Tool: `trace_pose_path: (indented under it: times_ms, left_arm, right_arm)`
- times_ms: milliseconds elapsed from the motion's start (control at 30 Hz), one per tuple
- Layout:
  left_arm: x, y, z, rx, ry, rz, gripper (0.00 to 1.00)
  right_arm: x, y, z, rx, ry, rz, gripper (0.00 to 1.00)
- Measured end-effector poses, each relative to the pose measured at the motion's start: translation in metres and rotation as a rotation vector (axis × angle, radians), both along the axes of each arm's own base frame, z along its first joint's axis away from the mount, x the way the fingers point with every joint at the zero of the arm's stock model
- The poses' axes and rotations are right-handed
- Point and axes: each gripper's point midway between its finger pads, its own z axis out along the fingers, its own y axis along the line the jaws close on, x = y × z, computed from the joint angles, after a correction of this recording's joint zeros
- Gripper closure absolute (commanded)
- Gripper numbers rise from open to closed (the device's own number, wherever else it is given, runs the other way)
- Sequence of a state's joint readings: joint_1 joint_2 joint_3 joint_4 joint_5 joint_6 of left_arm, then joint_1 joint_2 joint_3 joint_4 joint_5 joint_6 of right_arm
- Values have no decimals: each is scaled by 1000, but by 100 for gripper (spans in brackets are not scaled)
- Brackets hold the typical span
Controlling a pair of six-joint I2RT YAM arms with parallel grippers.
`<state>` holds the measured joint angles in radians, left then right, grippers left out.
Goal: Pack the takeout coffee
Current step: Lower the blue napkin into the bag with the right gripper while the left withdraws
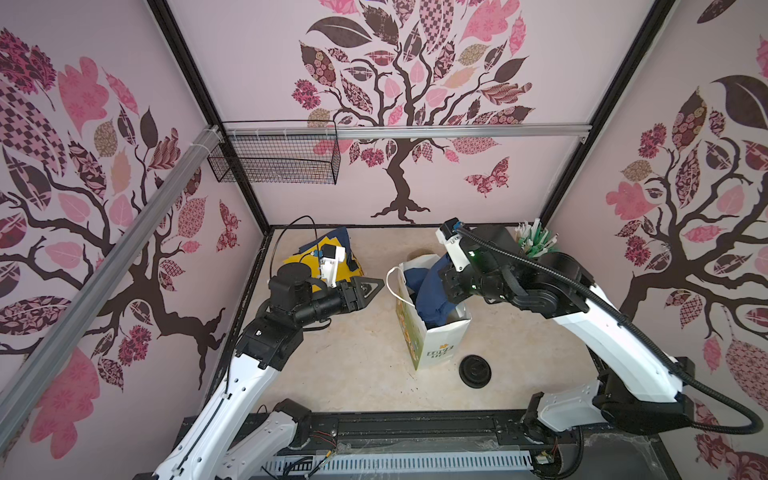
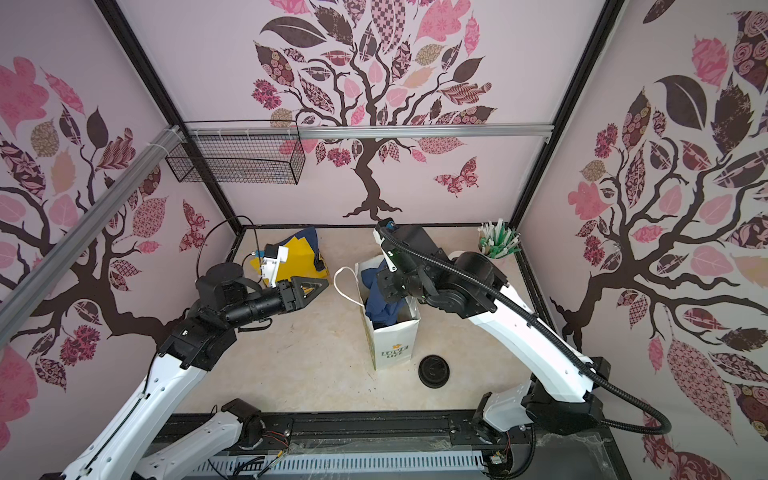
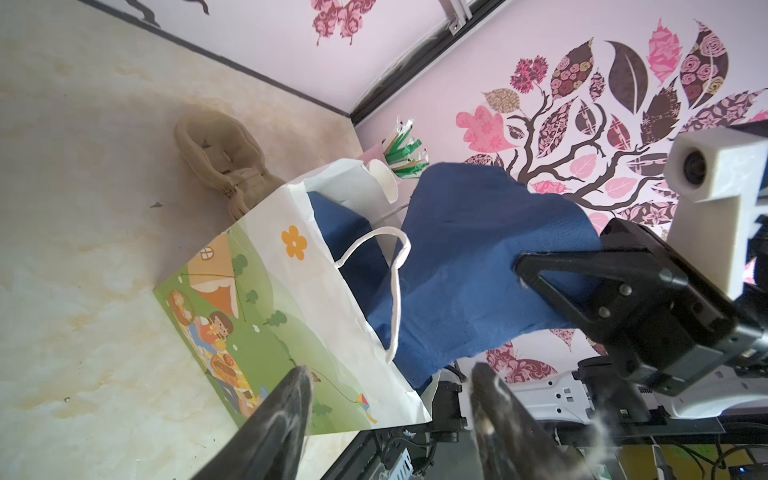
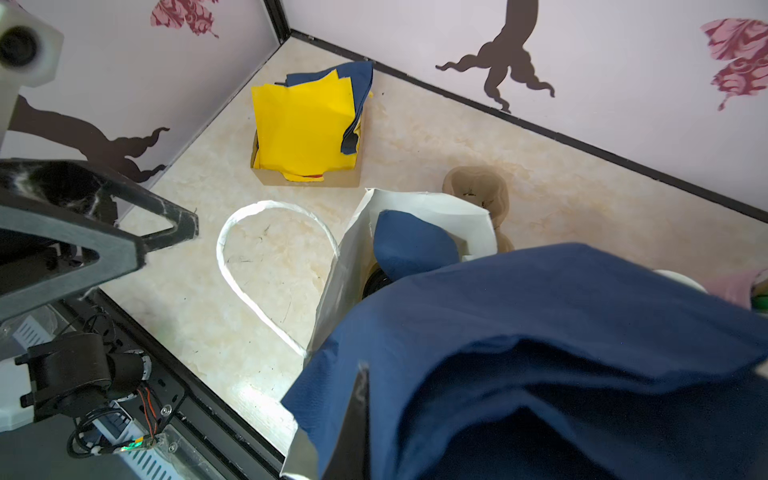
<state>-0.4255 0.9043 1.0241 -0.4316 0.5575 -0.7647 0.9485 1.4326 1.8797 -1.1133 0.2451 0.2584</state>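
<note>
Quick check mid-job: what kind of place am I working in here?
Probably a mock café packing station in a walled test cell: printed paper bag, tray of napkins, wrapped straws, tree-decal walls.

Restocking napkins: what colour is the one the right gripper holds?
Dark blue paper napkin, best in left wrist view.
</note>
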Motion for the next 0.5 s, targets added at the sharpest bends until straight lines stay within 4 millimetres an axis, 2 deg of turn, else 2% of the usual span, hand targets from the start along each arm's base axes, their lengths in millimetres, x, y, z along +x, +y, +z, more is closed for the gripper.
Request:
trace_pose_path:
  times_ms: [333,500]
  left_arm:
    - [10,-7,-1,-41,26,-3,47]
    - [11,-8,-2,-46,24,0,53]
  right_arm:
    - [2,16,-77,-42,179,55,100]
    - [4,21,-103,-5,254,73,100]
